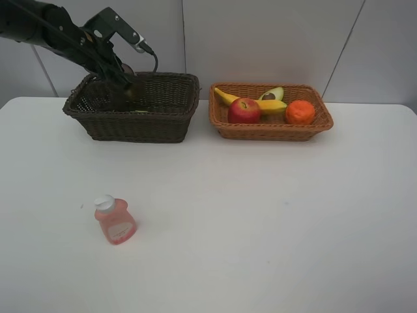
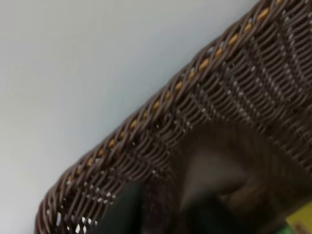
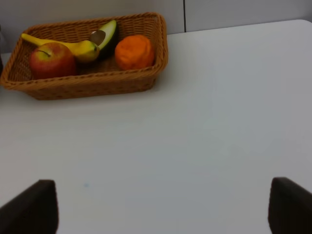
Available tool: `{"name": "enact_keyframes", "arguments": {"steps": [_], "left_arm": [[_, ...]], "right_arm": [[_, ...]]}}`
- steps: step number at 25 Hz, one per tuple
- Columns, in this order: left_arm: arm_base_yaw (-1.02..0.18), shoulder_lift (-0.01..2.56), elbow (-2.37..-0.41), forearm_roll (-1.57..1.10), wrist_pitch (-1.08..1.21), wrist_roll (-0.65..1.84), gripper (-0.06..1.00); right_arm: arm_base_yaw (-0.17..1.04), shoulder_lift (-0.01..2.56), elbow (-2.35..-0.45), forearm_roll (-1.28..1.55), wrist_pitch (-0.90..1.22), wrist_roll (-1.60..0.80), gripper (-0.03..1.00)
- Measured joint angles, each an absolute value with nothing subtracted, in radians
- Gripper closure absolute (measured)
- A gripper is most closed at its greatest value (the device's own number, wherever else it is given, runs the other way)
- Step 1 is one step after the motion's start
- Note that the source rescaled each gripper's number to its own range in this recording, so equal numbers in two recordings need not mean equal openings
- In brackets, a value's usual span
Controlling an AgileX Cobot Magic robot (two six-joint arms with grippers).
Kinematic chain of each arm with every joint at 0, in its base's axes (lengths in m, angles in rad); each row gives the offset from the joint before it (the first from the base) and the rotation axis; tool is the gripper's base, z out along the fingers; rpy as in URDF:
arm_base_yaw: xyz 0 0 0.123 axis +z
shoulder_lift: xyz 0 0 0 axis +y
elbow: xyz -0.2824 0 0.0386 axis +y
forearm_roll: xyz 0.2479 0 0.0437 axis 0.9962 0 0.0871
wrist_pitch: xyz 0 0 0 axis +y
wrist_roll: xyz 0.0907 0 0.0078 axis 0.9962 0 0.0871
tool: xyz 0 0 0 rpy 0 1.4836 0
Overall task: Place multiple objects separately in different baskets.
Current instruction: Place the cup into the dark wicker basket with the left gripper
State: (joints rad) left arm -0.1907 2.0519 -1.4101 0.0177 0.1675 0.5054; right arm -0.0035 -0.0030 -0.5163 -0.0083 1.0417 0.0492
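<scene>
Table (image 1: 273,248), one, white, carrying everything listed below

Baskets, two, side by side at the far edge of the table, near each other but apart: one deep dark brown basket (image 1: 140,114) on the left, one shallower orange-tan basket (image 1: 270,130) on the right

Arms, one in the overhead view: the left arm (image 1: 52,29) reaches down into the far left corner of the dark brown basket. Left gripper (image 1: 124,88) sits below the rim, dark against dark weave; its jaws are slightly parted and opening; whether anything is in them cannot be told. Its wrist view is blurred and shows only the basket's inner wall and braided rim, some dark shapes and a yellow-green scrap at the corner. Right gripper (image 3: 163,207) is outside the overhead view; its own camera shows two dark fingertips (image 3: 31,207) spread wide over bare table, nothing between them

Fruit, four pieces, all in the orange-tan basket: one banana (image 1: 257,104), one red apple (image 1: 244,111) lying against it, one tangerine (image 1: 300,112) at the right end, one avocado half (image 1: 272,95) behind the banana, partly hidden

Bottles, one in plain sight: small pink bottle (image 1: 115,222) with white cap, lying on the table near the front left, well apart from both baskets
</scene>
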Motion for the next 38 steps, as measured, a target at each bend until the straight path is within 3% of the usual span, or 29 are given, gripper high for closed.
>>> {"name": "enact_keyframes", "arguments": {"steps": [3,6,38], "left_arm": [[-0.191,2.052,-1.410,0.018,0.197,0.505,0.11],[-0.191,2.052,-1.410,0.018,0.203,0.505,-0.02],[-0.191,1.962,-1.410,0.018,0.264,0.547,-0.04]], "right_arm": [[-0.003,-0.003,-0.516,-0.008,1.042,0.049,0.12],[-0.003,-0.003,-0.516,-0.008,1.042,0.049,0.12],[-0.003,-0.003,-0.516,-0.008,1.042,0.049,0.12]]}}
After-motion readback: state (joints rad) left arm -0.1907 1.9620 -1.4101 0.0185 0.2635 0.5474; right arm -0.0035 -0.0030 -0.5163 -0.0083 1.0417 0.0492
